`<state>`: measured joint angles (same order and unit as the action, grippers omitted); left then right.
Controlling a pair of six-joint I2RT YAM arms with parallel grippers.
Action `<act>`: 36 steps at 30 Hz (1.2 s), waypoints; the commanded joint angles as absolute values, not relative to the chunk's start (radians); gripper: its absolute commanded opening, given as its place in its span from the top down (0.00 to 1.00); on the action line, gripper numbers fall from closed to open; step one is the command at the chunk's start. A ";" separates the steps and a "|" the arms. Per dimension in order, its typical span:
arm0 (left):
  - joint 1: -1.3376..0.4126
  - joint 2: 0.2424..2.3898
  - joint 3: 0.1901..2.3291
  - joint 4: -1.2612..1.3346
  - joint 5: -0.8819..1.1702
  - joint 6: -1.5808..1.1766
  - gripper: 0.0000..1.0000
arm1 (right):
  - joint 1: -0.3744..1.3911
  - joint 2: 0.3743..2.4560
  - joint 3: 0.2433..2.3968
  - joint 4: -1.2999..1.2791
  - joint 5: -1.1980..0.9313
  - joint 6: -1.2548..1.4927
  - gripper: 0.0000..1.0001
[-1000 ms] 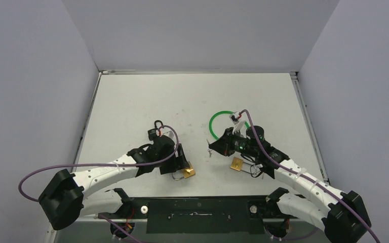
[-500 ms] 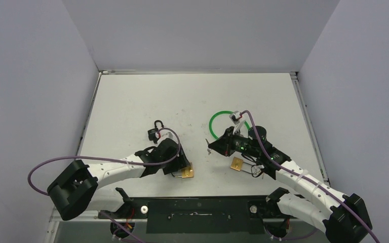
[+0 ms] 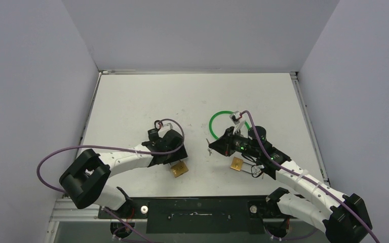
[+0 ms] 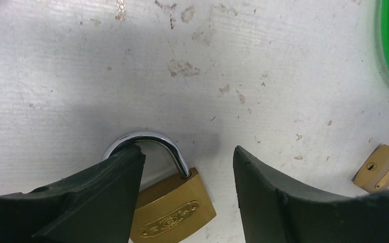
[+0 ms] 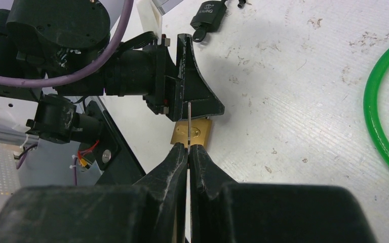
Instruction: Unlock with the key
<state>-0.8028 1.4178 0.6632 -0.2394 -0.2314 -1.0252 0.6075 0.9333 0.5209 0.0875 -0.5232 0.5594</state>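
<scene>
A brass padlock (image 4: 174, 212) with a silver shackle (image 4: 154, 140) lies flat on the white table. It also shows in the top view (image 3: 180, 169) and in the right wrist view (image 5: 192, 132). My left gripper (image 4: 188, 154) is open and low over it, its jaws either side of the body, the left finger (image 4: 96, 197) covering part of the shackle. My right gripper (image 5: 188, 148) is shut on a thin key (image 5: 188, 124) that points toward the padlock. In the top view it (image 3: 214, 147) hovers to the right of the left gripper (image 3: 174, 156).
A second, smaller brass padlock (image 3: 237, 163) with a bunch of keys (image 3: 256, 170) lies under the right arm. A green ring (image 3: 222, 124) lies behind the right gripper. A black padlock (image 3: 154, 132) sits behind the left gripper.
My left arm has swung and turned its gripper, which now sits behind the brass padlock. The padlock has shifted a little to the left. The right gripper has held still with the key.
</scene>
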 commanded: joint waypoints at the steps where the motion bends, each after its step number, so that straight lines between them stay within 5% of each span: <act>1: -0.781 1.465 0.711 -0.277 -0.283 -0.963 0.37 | 0.600 0.916 0.519 0.104 -0.500 0.542 1.00; 24: -0.819 1.194 0.728 -0.539 -0.283 -0.997 0.17 | 0.631 0.878 0.445 0.243 -0.627 0.546 1.00; 27: -0.835 1.209 0.741 -0.547 -0.274 -1.011 0.09 | 0.640 0.884 0.443 0.238 -0.607 0.548 1.00; 36: -0.928 1.353 0.849 -0.691 -0.421 -1.150 0.06 | 0.640 0.809 0.439 0.148 -0.546 0.494 1.00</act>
<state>-0.9108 1.3167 0.7979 -0.6117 -0.3351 -1.0504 0.6365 0.8444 0.4370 0.1524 -0.5823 0.5400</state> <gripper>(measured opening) 0.935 0.033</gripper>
